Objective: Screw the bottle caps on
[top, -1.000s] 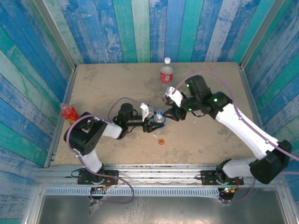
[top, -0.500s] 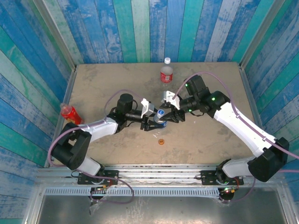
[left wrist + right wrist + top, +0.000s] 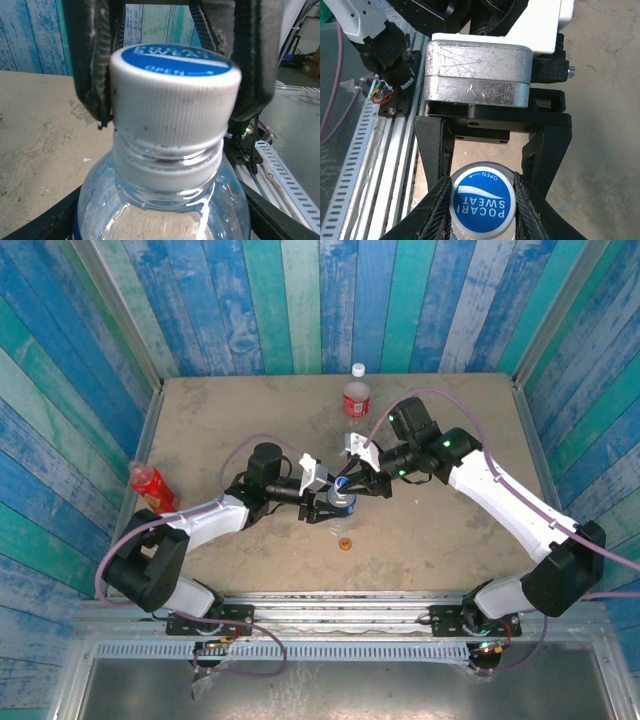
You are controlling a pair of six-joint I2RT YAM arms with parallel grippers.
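- Clamping the Pocari Sweat cap (image 3: 175,95) from both sides, the right gripper (image 3: 355,483) is closed on it.
- Left gripper (image 3: 328,503) grips the blue-label bottle (image 3: 160,200) body.

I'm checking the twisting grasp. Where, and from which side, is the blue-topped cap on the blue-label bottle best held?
Grip the blue-topped cap by its ribbed side wall, with fingers on opposite sides, coming down from above along the bottle's axis. The blue-label bottle stands upright in the left end effector, leaving the cap clear above it. The right end effector pinches it that way.
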